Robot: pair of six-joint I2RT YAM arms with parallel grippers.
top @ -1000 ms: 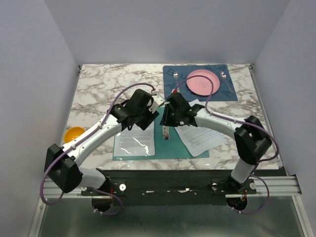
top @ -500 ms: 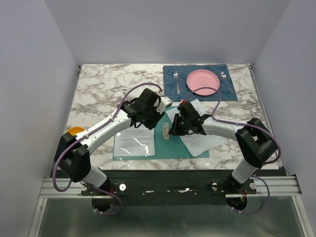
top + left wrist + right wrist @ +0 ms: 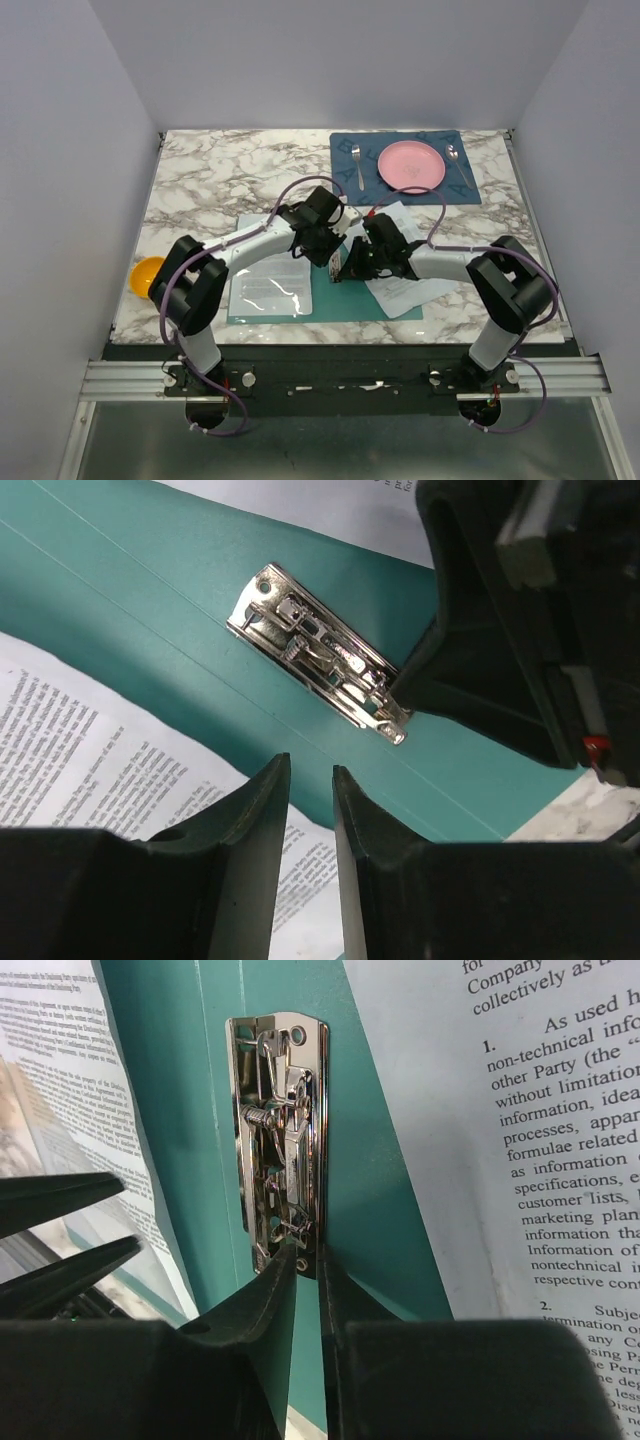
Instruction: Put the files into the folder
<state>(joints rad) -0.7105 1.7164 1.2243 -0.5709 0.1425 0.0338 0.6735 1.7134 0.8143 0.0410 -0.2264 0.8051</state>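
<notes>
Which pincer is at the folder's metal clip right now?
The right pincer: its narrowed tips sit at the clip, at its near end. The left pincer hovers short of it, over the folder.

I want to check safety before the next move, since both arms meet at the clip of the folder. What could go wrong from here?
1. The left fingers and right fingers sit very close together at the metal clip; they may collide.
2. The right fingers are only at the clip's end and might slip off.
</notes>
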